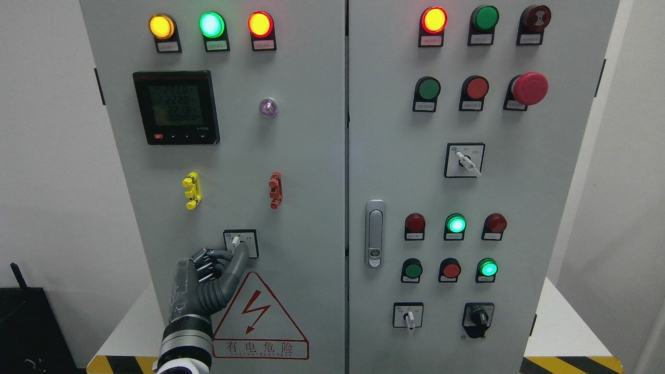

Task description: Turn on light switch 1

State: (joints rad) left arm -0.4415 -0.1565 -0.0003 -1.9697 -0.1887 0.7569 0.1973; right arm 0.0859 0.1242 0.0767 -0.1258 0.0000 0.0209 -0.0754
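Note:
Low on the grey cabinet's left door sits a small rotary selector switch with a white knob on a square labelled plate. My left hand comes up from the lower left and rests against this plate. Its fingers are curled, and the thumb stretches up to the right of the knob, so the two pinch the knob's lower end. The knob's white tip shows above the hand, pointing up and slightly left. My right hand is out of view.
Above the switch are a yellow clip, a red clip, a digital meter and three lit lamps. A hazard triangle lies just below. The right door carries a handle, push buttons, lamps and other selector switches.

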